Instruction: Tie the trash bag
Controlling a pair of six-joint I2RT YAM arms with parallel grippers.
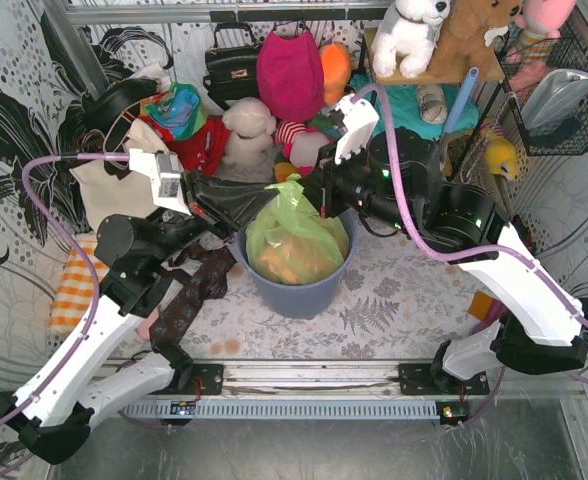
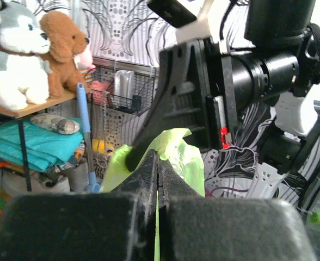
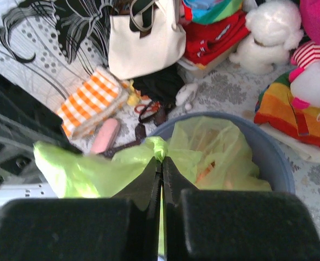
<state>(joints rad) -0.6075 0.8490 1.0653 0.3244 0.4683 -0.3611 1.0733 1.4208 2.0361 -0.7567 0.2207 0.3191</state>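
Left gripper (image 2: 157, 163) and right gripper (image 3: 161, 166), fingers tight on trash bag (image 1: 299, 240) flaps, bag mouth partly hidden

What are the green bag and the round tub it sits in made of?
The trash bag looks like thin, slightly glossy translucent plastic: it crumples, and orange-brown contents show through. The bin seems to be rigid matte blue-grey plastic, judging by its smooth moulded rim; that is a guess.
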